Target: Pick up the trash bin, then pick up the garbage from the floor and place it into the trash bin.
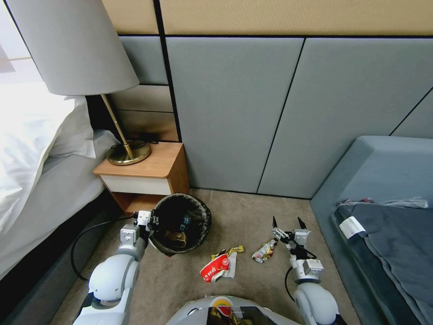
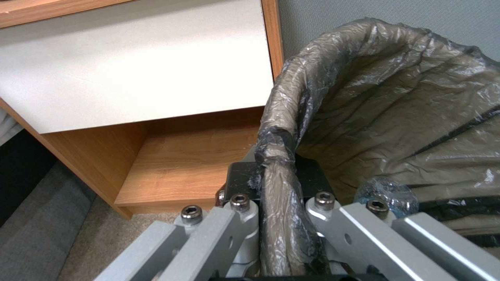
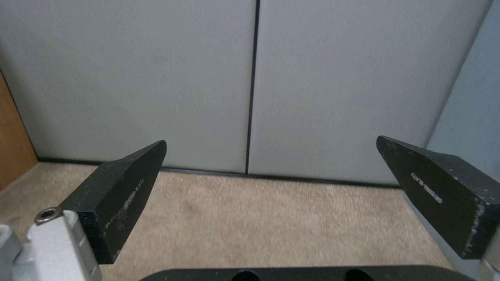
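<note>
Trash bin (image 1: 180, 223): round, mouth facing up, on the carpet (image 1: 252, 212) at 7 o'clock of the head view, just beside the nightstand (image 1: 149, 174).
Left gripper (image 1: 151, 223): clamped on the bin's lined rim at its 9 o'clock edge.
Snack packet (image 1: 215, 267): at 6 o'clock, long axis running 8 to 2.
Silvery wrapper (image 1: 264, 251): just beside the right gripper (image 1: 288, 222), whose fingers stand wide apart, pointing toward the wall.

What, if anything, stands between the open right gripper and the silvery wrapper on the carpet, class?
Nothing visible does. The right gripper hangs open just beside the silvery wrapper, with bare carpet between them. The left gripper is clamped on the trash bin rim, off to the side.
</note>
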Available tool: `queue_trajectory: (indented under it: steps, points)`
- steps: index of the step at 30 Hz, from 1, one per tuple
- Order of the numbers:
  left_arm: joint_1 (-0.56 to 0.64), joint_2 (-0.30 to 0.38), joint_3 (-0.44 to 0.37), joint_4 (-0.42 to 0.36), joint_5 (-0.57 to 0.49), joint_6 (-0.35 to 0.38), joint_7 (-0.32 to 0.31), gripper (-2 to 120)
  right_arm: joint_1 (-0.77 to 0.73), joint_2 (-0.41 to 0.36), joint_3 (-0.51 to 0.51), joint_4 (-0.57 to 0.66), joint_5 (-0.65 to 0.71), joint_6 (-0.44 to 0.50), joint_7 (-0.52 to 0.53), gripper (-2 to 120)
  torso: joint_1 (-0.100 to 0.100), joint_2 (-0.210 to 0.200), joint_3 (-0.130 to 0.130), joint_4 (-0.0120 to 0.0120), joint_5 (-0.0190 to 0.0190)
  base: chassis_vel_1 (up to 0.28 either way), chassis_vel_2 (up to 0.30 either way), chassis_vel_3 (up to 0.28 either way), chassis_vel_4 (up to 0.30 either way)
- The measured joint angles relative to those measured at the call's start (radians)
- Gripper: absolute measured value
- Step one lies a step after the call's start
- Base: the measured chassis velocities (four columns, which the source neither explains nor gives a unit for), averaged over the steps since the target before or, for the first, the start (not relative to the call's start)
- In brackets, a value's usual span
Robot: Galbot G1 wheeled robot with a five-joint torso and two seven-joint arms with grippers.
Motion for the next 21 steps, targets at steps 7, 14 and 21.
queue_trajectory:
  steps: [7,14,21]
  points:
    - [-0.003,0.003,0.001,0.000,-0.003,0.001,0.000,4,0.002,-0.013,-0.006,0.001,0.031,-0.084,0.006,100,0.000,0.000,0.000,0.0000,-0.0002,0.000,0.000,0.000,0.000]
    - [-0.002,0.011,-0.002,-0.013,-0.013,0.005,0.000,4,0.035,-0.044,-0.023,-0.027,0.109,-0.196,0.014,100,0.000,0.000,0.000,0.0000,-0.0001,0.000,0.000,0.000,0.000]
    - [0.000,0.013,-0.005,-0.021,-0.016,0.006,0.000,4,0.074,-0.067,-0.047,-0.076,0.192,-0.275,0.042,100,0.000,0.000,0.000,0.0000,-0.0001,0.000,0.000,0.000,0.000]
